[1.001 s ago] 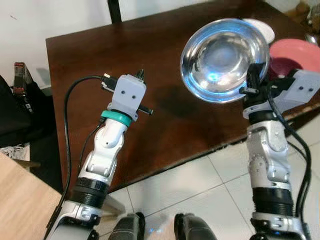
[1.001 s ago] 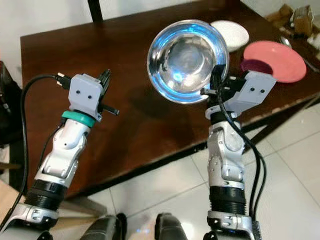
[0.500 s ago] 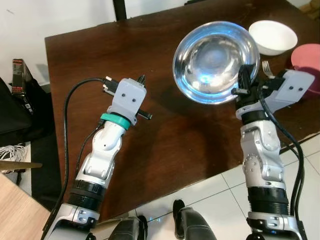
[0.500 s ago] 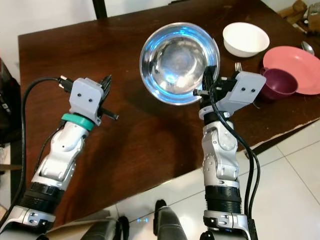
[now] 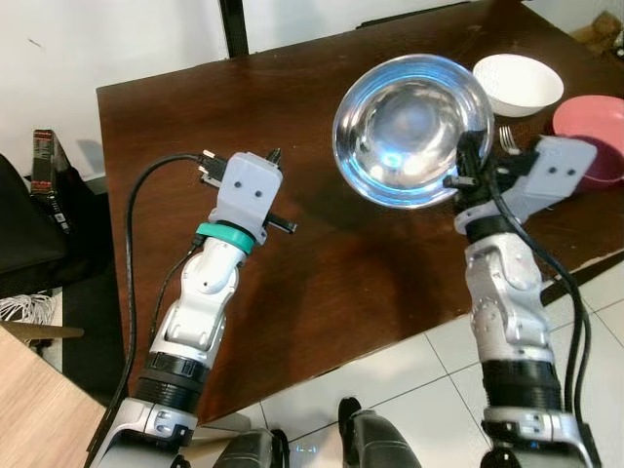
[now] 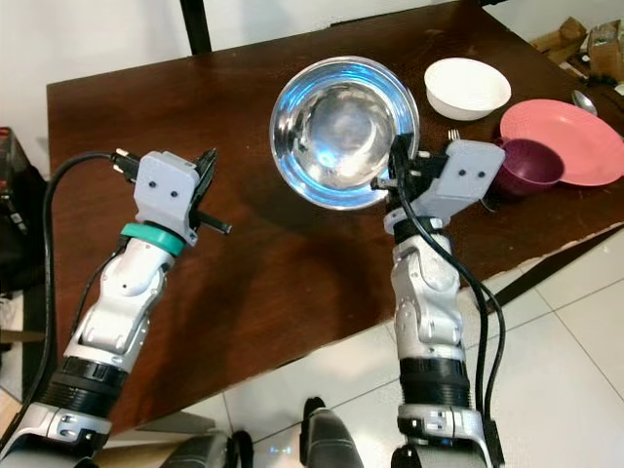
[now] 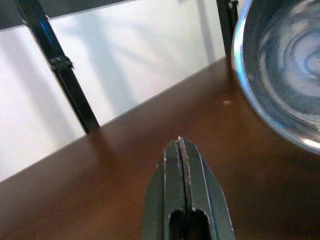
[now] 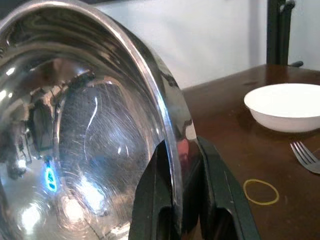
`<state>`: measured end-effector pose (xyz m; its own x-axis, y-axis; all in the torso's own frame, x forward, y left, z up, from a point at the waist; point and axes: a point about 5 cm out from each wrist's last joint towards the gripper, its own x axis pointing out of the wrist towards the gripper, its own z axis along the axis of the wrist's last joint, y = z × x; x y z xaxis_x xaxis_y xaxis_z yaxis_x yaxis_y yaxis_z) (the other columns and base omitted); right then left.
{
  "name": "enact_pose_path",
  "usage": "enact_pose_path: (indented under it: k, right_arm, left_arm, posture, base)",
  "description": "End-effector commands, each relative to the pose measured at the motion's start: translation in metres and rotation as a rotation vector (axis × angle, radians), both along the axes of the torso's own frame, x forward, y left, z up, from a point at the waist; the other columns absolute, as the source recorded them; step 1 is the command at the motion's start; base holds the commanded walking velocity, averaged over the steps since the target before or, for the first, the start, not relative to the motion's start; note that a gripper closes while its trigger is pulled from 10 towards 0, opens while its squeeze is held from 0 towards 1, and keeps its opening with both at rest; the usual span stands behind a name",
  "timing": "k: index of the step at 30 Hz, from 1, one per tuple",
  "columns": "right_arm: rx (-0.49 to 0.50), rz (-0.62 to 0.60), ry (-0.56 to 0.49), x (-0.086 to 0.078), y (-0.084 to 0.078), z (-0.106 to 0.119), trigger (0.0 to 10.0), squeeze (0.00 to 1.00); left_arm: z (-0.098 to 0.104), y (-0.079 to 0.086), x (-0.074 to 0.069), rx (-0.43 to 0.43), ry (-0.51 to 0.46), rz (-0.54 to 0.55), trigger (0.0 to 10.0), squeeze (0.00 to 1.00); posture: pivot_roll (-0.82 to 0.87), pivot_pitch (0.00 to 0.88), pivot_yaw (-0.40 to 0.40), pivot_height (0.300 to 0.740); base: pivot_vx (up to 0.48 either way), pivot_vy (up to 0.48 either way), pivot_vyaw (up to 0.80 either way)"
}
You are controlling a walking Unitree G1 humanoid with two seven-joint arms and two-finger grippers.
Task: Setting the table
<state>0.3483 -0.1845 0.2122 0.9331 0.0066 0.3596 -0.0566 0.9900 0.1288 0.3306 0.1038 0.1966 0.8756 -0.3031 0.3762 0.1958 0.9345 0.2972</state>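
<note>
The steel bowl [image 6: 344,132] is held tipped up on edge above the dark desk [image 6: 273,263], its hollow facing the robot's head, with the right gripper [image 8: 181,165] clamped on a thin stretch of its rim, one finger inside and one outside. That narrow pinch is the main risk: the bowl is wide and smooth, so it could pivot or slip out as it is lowered, and drop on the wood. To the robot's right, a white bowl [image 6: 467,88], a fork [image 8: 306,156], a dark purple cup [image 6: 526,164] and a pink plate [image 6: 565,136] sit near, and a swing that way could knock them. The left gripper [image 7: 183,170] hovers over bare desk with its jaws pressed together, holding nothing.
</note>
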Motion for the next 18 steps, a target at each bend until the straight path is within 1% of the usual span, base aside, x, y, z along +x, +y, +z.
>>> enact_pose_path:
  k: [1, 2, 5, 7, 8, 9, 10, 11, 12, 14, 15, 17, 18]
  right_arm:
    - [0.013, 0.015, 0.084, 0.011, 0.002, -0.007, 10.0, 0.00]
    - [0.013, 0.015, 0.084, 0.011, 0.002, -0.007, 10.0, 0.00]
    - [0.030, -0.003, 0.149, 0.024, -0.006, -0.008, 10.0, 0.00]
    - [0.084, -0.010, 0.194, 0.033, -0.012, -0.006, 10.0, 0.00]
    - [0.084, -0.010, 0.194, 0.033, -0.012, -0.006, 10.0, 0.00]
    - [0.135, 0.005, 0.236, 0.040, -0.013, -0.004, 10.0, 0.00]
    - [0.135, 0.005, 0.236, 0.040, -0.013, -0.004, 10.0, 0.00]
    - [0.180, 0.026, 0.256, 0.043, -0.013, -0.003, 10.0, 0.00]
    - [0.180, 0.026, 0.256, 0.043, -0.013, -0.003, 10.0, 0.00]
    - [0.245, 0.049, 0.275, 0.048, -0.013, 0.001, 10.0, 0.00]
    - [0.245, 0.049, 0.275, 0.048, -0.013, 0.001, 10.0, 0.00]
    - [0.296, 0.072, 0.280, 0.050, -0.012, 0.004, 10.0, 0.00]
    - [0.296, 0.072, 0.280, 0.050, -0.012, 0.004, 10.0, 0.00]
  left_arm:
    - [-0.002, 0.005, 0.000, 0.037, 0.031, -0.016, 10.0, 0.00]
    - [-0.002, 0.005, 0.000, 0.037, 0.031, -0.016, 10.0, 0.00]
    - [0.001, 0.001, -0.002, 0.130, 0.022, -0.104, 10.0, 0.00]
    - [0.008, -0.006, -0.004, 0.160, 0.007, -0.173, 10.0, 0.00]
    - [0.008, -0.006, -0.004, 0.160, 0.007, -0.173, 10.0, 0.00]
    - [0.016, -0.009, -0.006, 0.160, -0.008, -0.202, 10.0, 0.00]
    - [0.016, -0.009, -0.006, 0.160, -0.008, -0.202, 10.0, 0.00]
    - [0.019, -0.010, -0.006, 0.159, -0.014, -0.209, 10.0, 0.00]
    - [0.019, -0.010, -0.006, 0.159, -0.014, -0.209, 10.0, 0.00]
    - [0.024, -0.011, -0.009, 0.138, -0.018, -0.223, 10.0, 0.00]
    - [0.024, -0.011, -0.009, 0.138, -0.018, -0.223, 10.0, 0.00]
    - [0.026, -0.013, -0.012, 0.109, -0.014, -0.237, 10.0, 0.00]
    - [0.026, -0.013, -0.012, 0.109, -0.014, -0.237, 10.0, 0.00]
  posture:
    - [-0.06, 0.178, 0.084, 0.740]
    - [-0.06, 0.178, 0.084, 0.740]
    - [-0.04, 0.189, 0.083, 0.740]
    - [-0.04, 0.195, 0.084, 0.740]
    - [-0.04, 0.195, 0.084, 0.740]
    - [-0.03, 0.197, 0.087, 0.740]
    - [-0.03, 0.197, 0.087, 0.740]
    - [-0.03, 0.198, 0.087, 0.740]
    - [-0.03, 0.198, 0.087, 0.740]
    - [-0.02, 0.201, 0.083, 0.740]
    - [-0.02, 0.201, 0.083, 0.740]
    - [-0.02, 0.202, 0.080, 0.740]
    - [-0.02, 0.202, 0.080, 0.740]
  base:
    - [0.000, 0.000, 0.00]
    - [0.000, 0.000, 0.00]
    - [0.000, 0.000, 0.00]
    - [0.000, 0.000, 0.00]
    - [0.000, 0.000, 0.00]
    - [0.000, 0.000, 0.00]
    - [0.000, 0.000, 0.00]
    - [0.000, 0.000, 0.00]
    - [0.000, 0.000, 0.00]
    - [0.000, 0.000, 0.00]
    - [0.000, 0.000, 0.00]
    - [0.000, 0.000, 0.00]
    - [0.000, 0.000, 0.00]
